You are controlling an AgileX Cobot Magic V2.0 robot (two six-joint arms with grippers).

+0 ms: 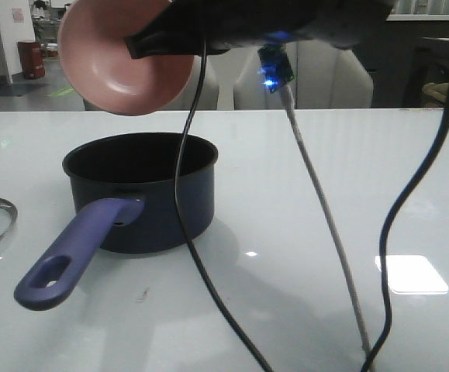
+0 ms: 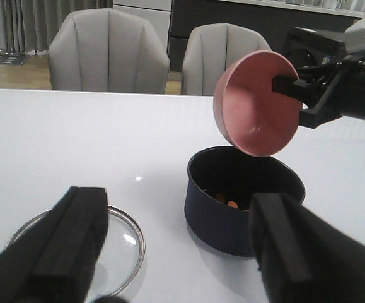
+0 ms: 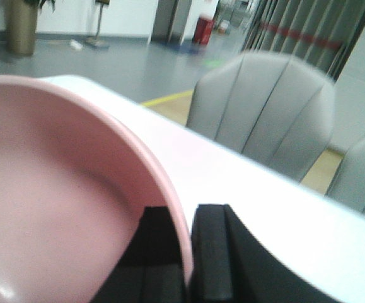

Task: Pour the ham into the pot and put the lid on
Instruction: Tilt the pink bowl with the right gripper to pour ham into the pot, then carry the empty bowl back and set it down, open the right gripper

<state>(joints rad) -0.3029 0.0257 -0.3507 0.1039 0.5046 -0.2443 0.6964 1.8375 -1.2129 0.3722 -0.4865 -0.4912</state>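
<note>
A smooth pink bowl (image 1: 123, 58) is hanging tipped on its side above the pot (image 1: 143, 190), its round hollow showing bare, as the right arm's jaws (image 3: 185, 252) are pinching the bowl's thin rim, one black pad inside and one outside. The pot, a dark navy round saucepan with a matte black interior, is sitting upright on the glossy white tabletop (image 1: 325, 155), its long purple-blue handle (image 1: 73, 252), pierced by an oval hole, reaching toward the camera in the front view. In the left wrist view, a few small orange-pink bits of ham (image 2: 227, 202) are lying on the pot's floor. The lid (image 2: 122, 243), a round clear glass disc with a thin steel rim, is lying flat on the tabletop near the pot, apart from it. The left arm's jaws (image 2: 176, 252) are hovering spread wide and holding nothing, their blocky black fingers (image 2: 75, 233) framing lid and pot. Grey padded chairs (image 2: 110, 50) are standing beyond the tabletop.
</note>
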